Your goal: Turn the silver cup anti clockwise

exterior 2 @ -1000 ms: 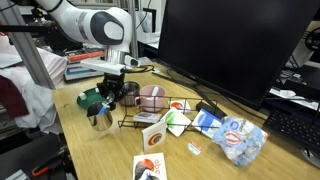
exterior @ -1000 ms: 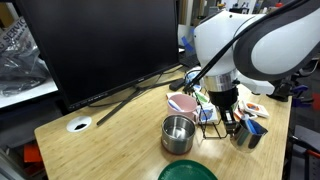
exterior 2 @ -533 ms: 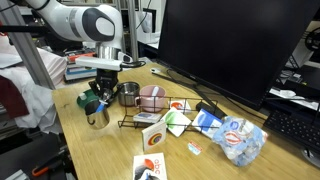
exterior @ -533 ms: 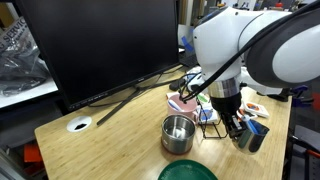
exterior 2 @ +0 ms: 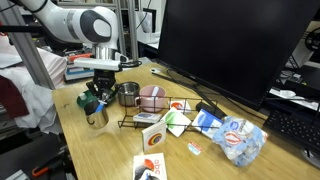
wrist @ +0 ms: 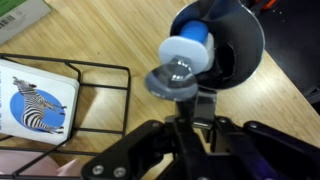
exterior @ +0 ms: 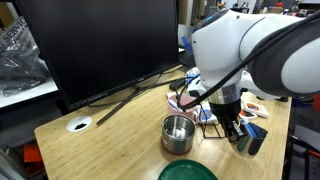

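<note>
The wooden bench [exterior: 110,140] filled the lower half of both exterior views, with a big dark monitor [exterior: 100,45] standing at its back. The white arm [exterior: 250,50] bulked over the right of an exterior view, reaching straight down. A wide steel pot [exterior: 177,133] sat low in the centre there, and a green bowl [exterior: 188,172] showed at the bottom edge. A wire rack [wrist: 60,85] crossed the left of the wrist view. The silver cup [wrist: 232,40] stood upper right there, blue at its rim, and lower left in an exterior view [exterior 2: 99,117]. The claw [wrist: 195,100] hung right at its rim; it was clenched on it.
</note>
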### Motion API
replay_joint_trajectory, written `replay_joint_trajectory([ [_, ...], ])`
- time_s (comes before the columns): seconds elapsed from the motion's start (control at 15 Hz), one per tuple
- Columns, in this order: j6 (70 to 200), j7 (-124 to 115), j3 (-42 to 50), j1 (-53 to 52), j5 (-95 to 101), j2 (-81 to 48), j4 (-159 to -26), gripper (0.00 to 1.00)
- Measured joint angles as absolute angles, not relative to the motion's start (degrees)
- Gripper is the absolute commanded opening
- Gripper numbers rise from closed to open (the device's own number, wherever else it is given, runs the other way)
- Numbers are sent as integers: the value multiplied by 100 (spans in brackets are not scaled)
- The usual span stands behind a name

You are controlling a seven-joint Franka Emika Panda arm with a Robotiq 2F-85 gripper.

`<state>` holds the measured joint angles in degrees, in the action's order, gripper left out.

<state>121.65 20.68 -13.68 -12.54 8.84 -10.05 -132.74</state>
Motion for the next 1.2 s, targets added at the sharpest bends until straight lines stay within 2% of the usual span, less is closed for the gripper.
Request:
replay_joint_trajectory([
  [0.53, 12398, 2179, -1719, -1811, 2464, -1113, -13607, 4],
  [1.13, 13482, 3518, -1780, -1807, 2656, -1092, -14114, 4],
  [1.2, 13487, 3649, -1780, -1807, 2656, -1078, -14133, 32],
])
